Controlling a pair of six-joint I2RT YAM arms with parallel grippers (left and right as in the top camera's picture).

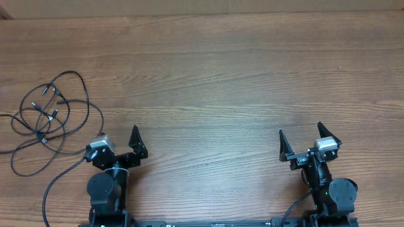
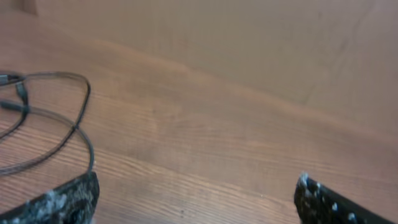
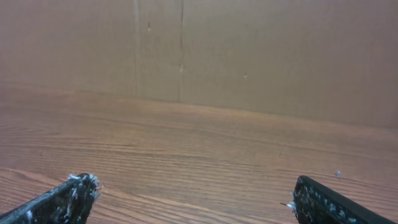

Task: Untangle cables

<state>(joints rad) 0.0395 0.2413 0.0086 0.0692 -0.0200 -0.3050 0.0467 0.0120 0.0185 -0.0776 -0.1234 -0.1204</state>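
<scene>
Table: wood-grain top, mid-brown, matte, long streaks running L–R. Cables lie on it at far left, well apart from the right arm; thin black flexible cords in several overlapping loops that cross each other, with small silver-grey plug tips near the middle of the tangle. Nearest loop lies just beside the left gripper. Left wrist view shows the cords ahead-left of the near finger, not touching it, bare wood betw. the fingers. Left gripper jaws spread wide, nothing held. Right gripper likewise wide apart and empty, over bare wood at lower right. Finger pads black, rough, flecked w/ white scuffs. A thicker black lead curves off the left arm base below the tangle. Behind the table, a flat tan board w/ a vertical seam
</scene>
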